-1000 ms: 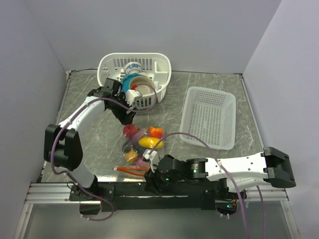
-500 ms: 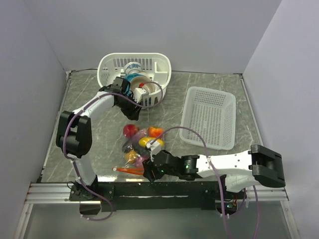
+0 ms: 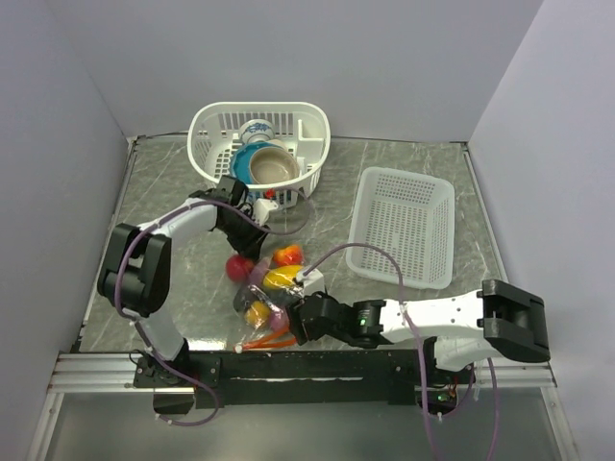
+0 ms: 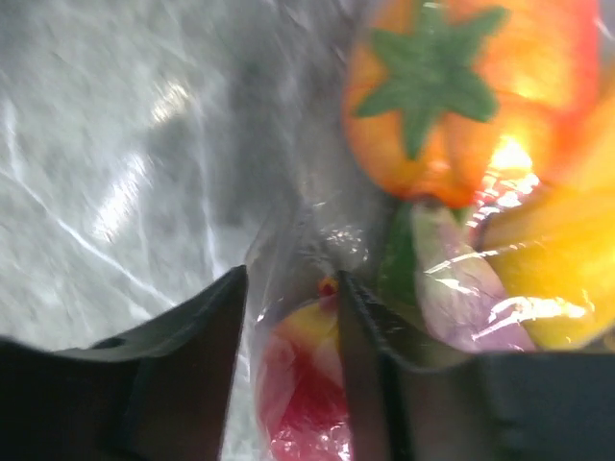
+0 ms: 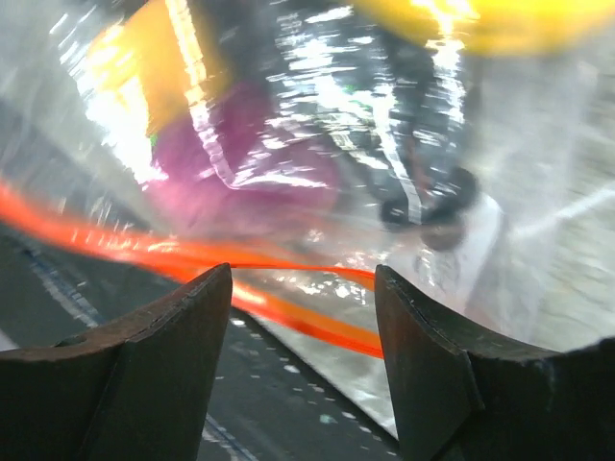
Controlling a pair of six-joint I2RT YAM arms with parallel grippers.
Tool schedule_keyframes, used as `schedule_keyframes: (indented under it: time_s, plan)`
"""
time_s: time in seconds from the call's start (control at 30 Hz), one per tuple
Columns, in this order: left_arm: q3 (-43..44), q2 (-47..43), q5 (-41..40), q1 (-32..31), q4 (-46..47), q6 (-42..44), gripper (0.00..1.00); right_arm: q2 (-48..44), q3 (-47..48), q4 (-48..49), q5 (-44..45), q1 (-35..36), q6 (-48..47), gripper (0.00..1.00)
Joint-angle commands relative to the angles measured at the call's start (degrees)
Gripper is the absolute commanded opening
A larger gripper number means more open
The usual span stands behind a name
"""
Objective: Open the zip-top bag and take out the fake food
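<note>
The zip-top bag point(image 3: 258, 291) lies on the table with its red-orange zip strip point(image 3: 261, 340) at the near edge. The fake food shows through it: a red apple point(image 3: 235, 266), an orange fruit point(image 3: 286, 255), a yellow lemon point(image 3: 282, 278). My left gripper point(image 3: 242, 250) is at the bag's far end. In the left wrist view my left gripper point(image 4: 288, 288) is closing on the plastic, with the red apple point(image 4: 307, 384) beyond the gap between its fingers. My right gripper point(image 3: 286, 327) is at the near end. Seen from its wrist, my right gripper point(image 5: 303, 279) is open, the zip strip point(image 5: 144, 254) just ahead of its tips.
A white basket point(image 3: 216, 130) holding ceramic bowls stands at the back left, close behind my left arm. A white tray point(image 3: 370, 182) lies at the right. The black rail point(image 3: 327, 370) of the table's near edge runs just under the zip strip.
My left gripper came down from the basket and is closing on the bag's far end. The bag slid toward the near edge. My right gripper moved down to the zip strip and opened wider.
</note>
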Motion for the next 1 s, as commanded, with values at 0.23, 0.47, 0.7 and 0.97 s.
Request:
schedule_keyframes:
  time_s: [0.23, 0.47, 0.7, 0.97]
  plan:
    - [-12.3, -15.9, -10.5, 1.7, -0.9, 4.7, 0.01, -2.9, 2.7, -0.4, 4.3, -8.0, -4.1, 0.68]
    - [-14.6, -18.3, -13.5, 11.0, 0.0, 7.7, 0.01, -8.2, 0.3, -1.3, 5.7, -6.2, -3.5, 0.76]
    - [-12.0, -19.7, -10.8, 13.0, -1.5, 3.7, 0.01, -14.7, -3.4, -0.8, 8.3, 0.7, -4.3, 1.0]
    - [-4.0, -14.7, -3.2, 12.3, -4.1, -2.6, 0.41, -10.6, -5.9, 2.6, 7.2, 4.1, -4.1, 0.92]
